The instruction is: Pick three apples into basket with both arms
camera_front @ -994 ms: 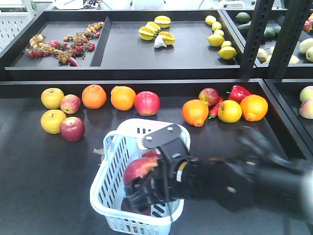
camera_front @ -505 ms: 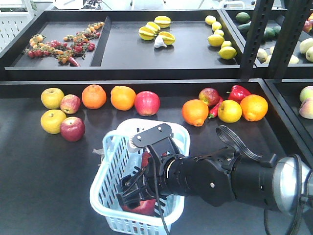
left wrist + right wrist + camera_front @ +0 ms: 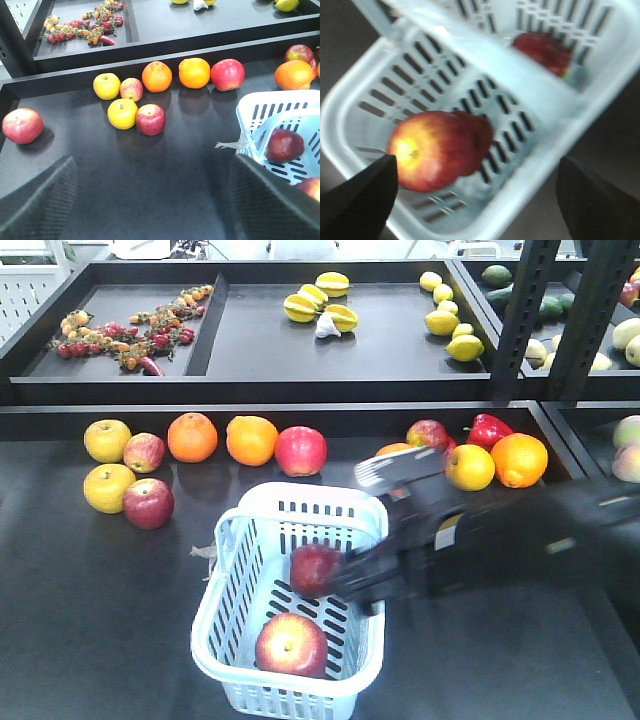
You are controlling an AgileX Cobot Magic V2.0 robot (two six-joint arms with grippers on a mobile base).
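Observation:
The pale blue basket point(image 3: 225, 540) stands on the dark table with two red apples in it, one near its front point(image 3: 291, 644) and one further back point(image 3: 315, 570). My right gripper point(image 3: 365, 585) is a blur above the basket's right rim. In its wrist view it point(image 3: 477, 200) is open over the basket point(image 3: 435, 75), with both apples point(image 3: 432, 150) point(image 3: 542, 52) lying free. My left gripper point(image 3: 155, 210) is open and empty above bare table, left of the basket point(image 3: 250, 115). Loose apples point(image 3: 151, 119) point(image 3: 131, 89) point(image 3: 227, 74) point(image 3: 22, 125) lie on the table.
Oranges point(image 3: 192, 436) point(image 3: 251, 440), yellow apples point(image 3: 107, 440) point(image 3: 108, 487), a red pepper point(image 3: 487, 428) and another orange point(image 3: 519, 459) line the back of the table. A raised black shelf point(image 3: 300, 390) with more fruit runs behind. Black uprights point(image 3: 520, 320) stand at the right.
My right gripper held an apple over the basket, lowered it inside and let go. The arm has since pulled up and to the right. Both apples rest in the basket.

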